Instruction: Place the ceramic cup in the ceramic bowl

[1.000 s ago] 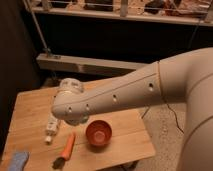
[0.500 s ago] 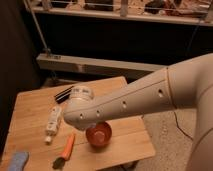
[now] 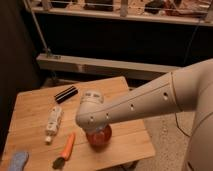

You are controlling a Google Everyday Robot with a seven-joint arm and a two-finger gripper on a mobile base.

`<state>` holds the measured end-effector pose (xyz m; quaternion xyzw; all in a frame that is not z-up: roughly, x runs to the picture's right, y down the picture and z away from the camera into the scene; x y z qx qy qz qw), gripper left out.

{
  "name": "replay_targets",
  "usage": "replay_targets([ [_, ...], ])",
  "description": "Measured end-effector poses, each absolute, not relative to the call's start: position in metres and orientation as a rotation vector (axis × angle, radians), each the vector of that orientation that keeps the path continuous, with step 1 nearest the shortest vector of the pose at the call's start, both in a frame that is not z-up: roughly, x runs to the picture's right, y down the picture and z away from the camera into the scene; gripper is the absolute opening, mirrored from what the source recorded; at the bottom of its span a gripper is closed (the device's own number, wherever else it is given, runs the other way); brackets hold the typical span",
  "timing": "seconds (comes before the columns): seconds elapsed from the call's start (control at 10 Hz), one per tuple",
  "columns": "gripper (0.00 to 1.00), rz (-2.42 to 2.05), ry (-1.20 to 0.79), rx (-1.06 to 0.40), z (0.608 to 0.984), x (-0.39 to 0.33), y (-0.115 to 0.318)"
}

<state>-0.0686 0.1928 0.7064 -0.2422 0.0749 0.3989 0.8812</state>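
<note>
The tool sits hidden beneath the arm (image 3: 135,105) directly over the bowl (image 3: 100,141), closed together, though whether it pinches the cup cannot be seen. No cup shows on the table (image 3: 35,107) around the bowl, so it is probably held above the bowl or already inside, leaving the release and pull-away to do.

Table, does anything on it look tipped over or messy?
Only the white bottle lies on its side, beside the arm. Nothing looks spilled or broken. The arm covers only the upper part of the reddish-brown bowl, and the pincer is hidden under it, so the cup cannot be seen.
</note>
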Motion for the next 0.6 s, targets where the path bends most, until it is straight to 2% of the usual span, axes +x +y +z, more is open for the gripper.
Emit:
replay_targets([
  [0.6,0.00,0.833,0.211,-0.575,0.722,-0.073,0.214],
])
